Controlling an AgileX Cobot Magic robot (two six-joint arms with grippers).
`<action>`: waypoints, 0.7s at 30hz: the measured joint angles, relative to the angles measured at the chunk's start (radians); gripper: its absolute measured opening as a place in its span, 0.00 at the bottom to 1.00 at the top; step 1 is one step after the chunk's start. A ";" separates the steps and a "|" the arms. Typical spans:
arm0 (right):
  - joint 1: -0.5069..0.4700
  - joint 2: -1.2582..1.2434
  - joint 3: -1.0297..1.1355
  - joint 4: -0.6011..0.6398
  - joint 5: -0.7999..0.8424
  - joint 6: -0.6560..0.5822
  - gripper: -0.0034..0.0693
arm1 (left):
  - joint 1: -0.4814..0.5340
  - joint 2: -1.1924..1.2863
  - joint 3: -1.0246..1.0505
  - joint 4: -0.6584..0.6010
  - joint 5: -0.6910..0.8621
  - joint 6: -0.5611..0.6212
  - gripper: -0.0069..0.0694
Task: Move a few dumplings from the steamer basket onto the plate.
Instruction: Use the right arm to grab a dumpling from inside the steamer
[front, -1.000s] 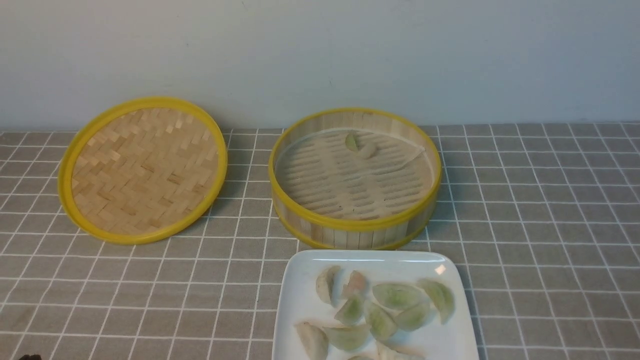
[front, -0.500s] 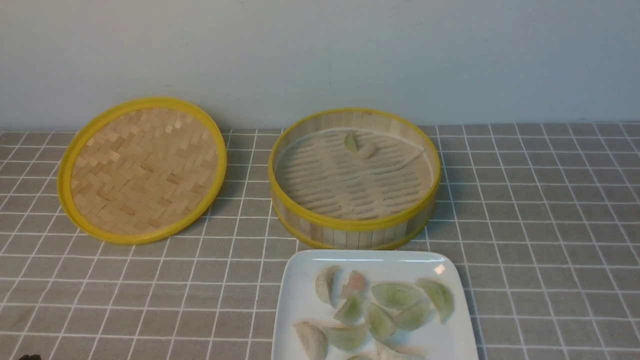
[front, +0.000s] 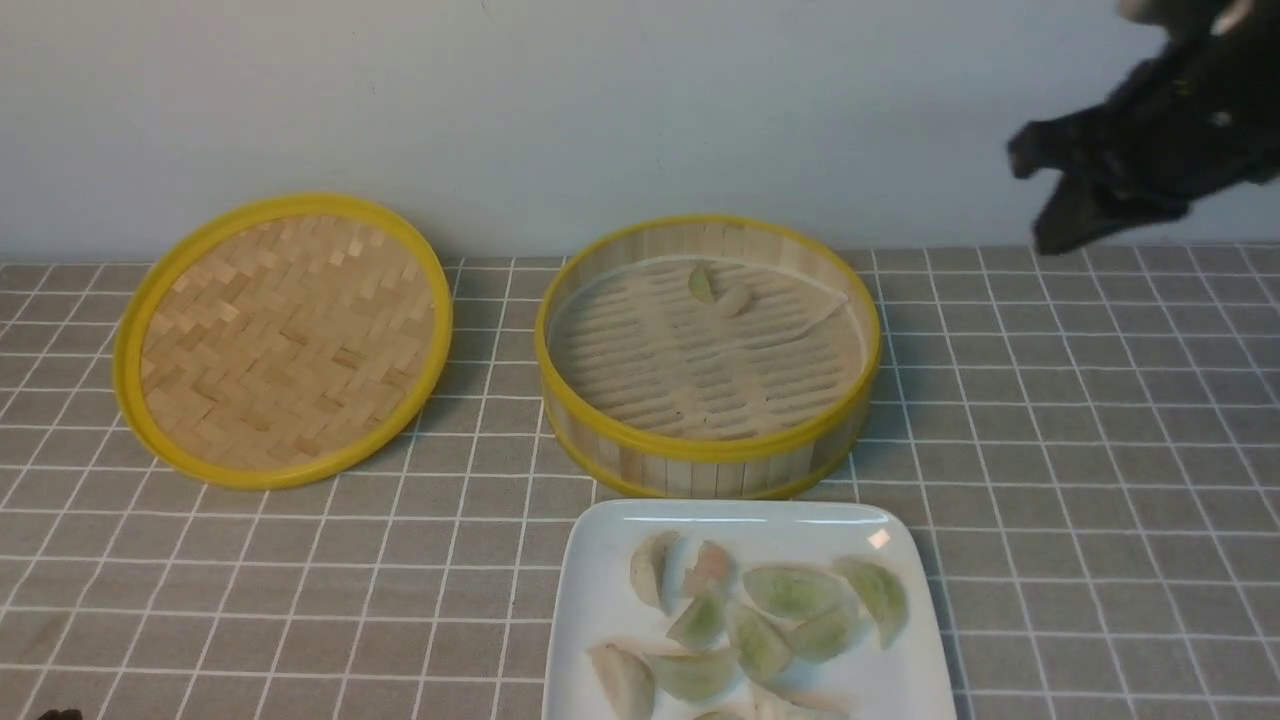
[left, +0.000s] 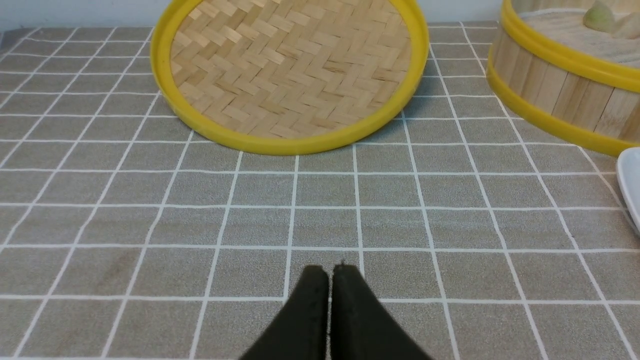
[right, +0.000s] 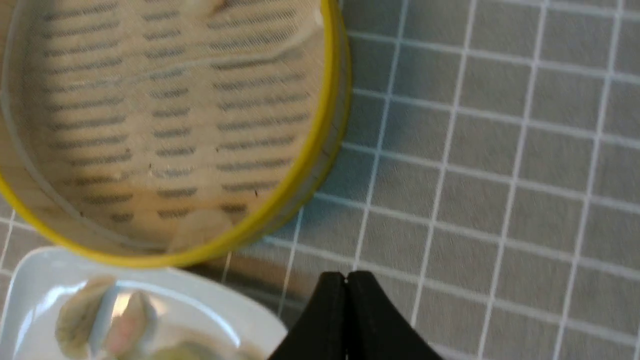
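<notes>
Two small dumplings (front: 718, 290) lie at the back of the steamer basket (front: 708, 455), which stands mid-table. Just in front of it, several pale green and whitish dumplings (front: 790, 592) lie on the white square plate (front: 598, 600). My right arm (front: 1150, 130) is a dark blur high at the upper right, above and to the right of the steamer. In its wrist view my right gripper (right: 346, 276) is shut and empty, above the cloth beside the steamer rim (right: 325, 140) and the plate corner (right: 40, 265). My left gripper (left: 329, 270) is shut and empty, low over the cloth.
The flat woven lid (front: 285, 340) with its yellow rim leans against the wall at the left. A grey cloth with a white grid (front: 1100, 450) covers the table. A pale wall stands close behind the steamer and lid.
My right arm has swung into the front view at the upper right, blurred with motion. The steamer, plate, dumplings and lid have not moved.
</notes>
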 joint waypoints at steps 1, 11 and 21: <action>0.028 0.052 -0.061 -0.020 0.000 0.004 0.03 | 0.000 0.000 0.000 0.000 0.000 0.000 0.08; 0.156 0.462 -0.558 -0.053 0.008 0.007 0.05 | 0.000 0.000 0.000 0.000 0.000 0.000 0.08; 0.172 0.715 -0.820 -0.042 0.014 0.006 0.33 | 0.000 0.000 0.000 0.000 0.000 0.000 0.08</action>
